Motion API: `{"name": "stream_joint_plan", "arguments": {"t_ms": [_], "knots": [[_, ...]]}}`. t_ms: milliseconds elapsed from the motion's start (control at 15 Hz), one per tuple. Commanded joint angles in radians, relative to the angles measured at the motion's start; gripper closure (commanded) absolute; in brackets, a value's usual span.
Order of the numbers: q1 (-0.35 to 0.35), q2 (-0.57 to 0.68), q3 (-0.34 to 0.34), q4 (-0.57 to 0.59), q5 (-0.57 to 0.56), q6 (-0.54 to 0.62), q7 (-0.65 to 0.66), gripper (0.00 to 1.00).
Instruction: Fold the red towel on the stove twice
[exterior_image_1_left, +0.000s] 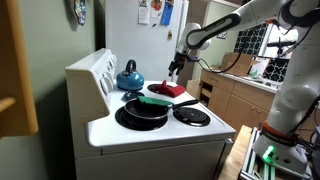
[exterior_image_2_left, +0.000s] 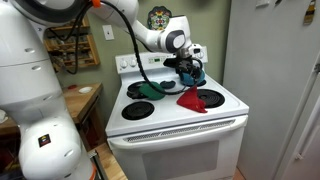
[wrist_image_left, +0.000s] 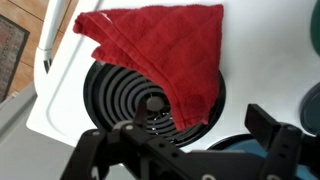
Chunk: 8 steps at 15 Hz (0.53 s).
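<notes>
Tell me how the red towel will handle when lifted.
The red towel looks floppy: creased, with a layered edge, so it would likely droop. Probably light, being thin. It might snag on the coil burner it partly covers.

Stove (exterior_image_2_left: 175, 126) — red towel (exterior_image_2_left: 195, 100), kettle (exterior_image_1_left: 128, 76), pan (exterior_image_1_left: 140, 116) on top.

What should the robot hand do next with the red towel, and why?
Probably lower onto a corner of the red towel and pinch it: the gripper hangs open above it, holding nothing, and the towel lies loose across a burner on the stove.
</notes>
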Motion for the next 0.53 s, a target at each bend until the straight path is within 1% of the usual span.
{"name": "stream_joint_plan", "arguments": {"t_ms": [0, 133, 267, 333, 467], "knots": [[-0.014, -0.101, -0.020, -0.098, -0.083, -0.028, 0.167, 0.00], [-0.028, -0.130, -0.022, -0.128, -0.166, -0.003, 0.265, 0.00], [-0.046, -0.154, -0.014, -0.150, -0.291, 0.011, 0.374, 0.00], [-0.053, -0.164, -0.010, -0.157, -0.336, 0.009, 0.419, 0.00], [-0.059, -0.181, -0.007, -0.175, -0.376, 0.034, 0.465, 0.00]]}}
